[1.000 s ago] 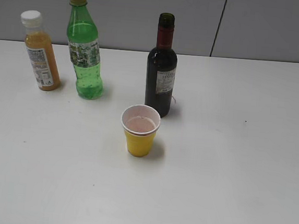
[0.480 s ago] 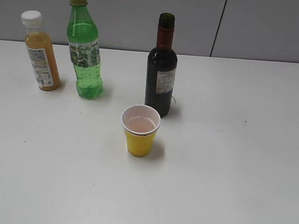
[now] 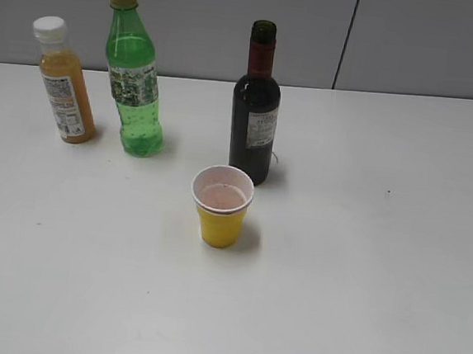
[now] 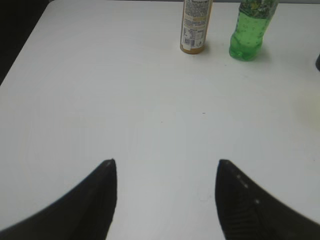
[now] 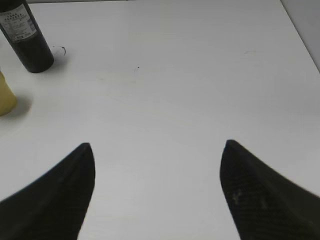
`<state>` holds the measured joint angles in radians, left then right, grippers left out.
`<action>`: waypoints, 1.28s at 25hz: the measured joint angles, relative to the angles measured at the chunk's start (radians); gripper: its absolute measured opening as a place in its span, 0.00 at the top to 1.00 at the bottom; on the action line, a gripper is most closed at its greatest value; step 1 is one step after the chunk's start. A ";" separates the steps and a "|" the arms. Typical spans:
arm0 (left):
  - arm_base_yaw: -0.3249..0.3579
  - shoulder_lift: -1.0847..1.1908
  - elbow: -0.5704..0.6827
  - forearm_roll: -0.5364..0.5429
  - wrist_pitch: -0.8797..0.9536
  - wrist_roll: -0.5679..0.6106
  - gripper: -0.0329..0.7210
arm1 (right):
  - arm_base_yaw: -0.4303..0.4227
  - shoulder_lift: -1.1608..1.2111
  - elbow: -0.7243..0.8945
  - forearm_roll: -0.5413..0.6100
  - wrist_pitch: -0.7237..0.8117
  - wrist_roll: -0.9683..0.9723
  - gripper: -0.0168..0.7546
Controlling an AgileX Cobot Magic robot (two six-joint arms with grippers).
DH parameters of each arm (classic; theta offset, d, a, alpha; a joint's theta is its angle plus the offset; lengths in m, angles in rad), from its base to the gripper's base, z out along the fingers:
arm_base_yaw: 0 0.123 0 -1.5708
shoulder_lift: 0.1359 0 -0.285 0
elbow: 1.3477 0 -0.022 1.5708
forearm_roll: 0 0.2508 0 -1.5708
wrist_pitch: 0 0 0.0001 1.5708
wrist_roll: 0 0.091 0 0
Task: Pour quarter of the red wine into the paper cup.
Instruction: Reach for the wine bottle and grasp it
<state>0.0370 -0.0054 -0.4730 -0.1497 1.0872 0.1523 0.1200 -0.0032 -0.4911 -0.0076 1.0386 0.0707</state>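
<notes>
The red wine bottle [image 3: 255,112] stands upright and uncapped at the table's middle back; its lower part shows in the right wrist view [image 5: 26,37]. The yellow paper cup [image 3: 221,205] stands just in front of it, with a little reddish liquid inside; its edge shows in the right wrist view [image 5: 6,97]. My left gripper [image 4: 164,162] is open and empty over bare table, far from both. My right gripper [image 5: 157,145] is open and empty, with the bottle and cup far off to its upper left. Neither gripper shows in the exterior view.
An orange juice bottle [image 3: 62,81] with a white cap and a green plastic bottle [image 3: 134,73] stand at the back left; both also show in the left wrist view, juice [image 4: 195,27] and green [image 4: 250,27]. A grey wall runs behind the white table [image 3: 361,262].
</notes>
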 joint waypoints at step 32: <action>0.000 0.000 0.000 -0.005 0.000 0.000 0.34 | 0.000 0.000 0.000 -0.001 0.001 0.001 0.21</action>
<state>0.0370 -0.0054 -0.4730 -0.1547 1.0872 0.1523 0.1200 -0.0032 -0.4911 -0.0084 1.0394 0.0717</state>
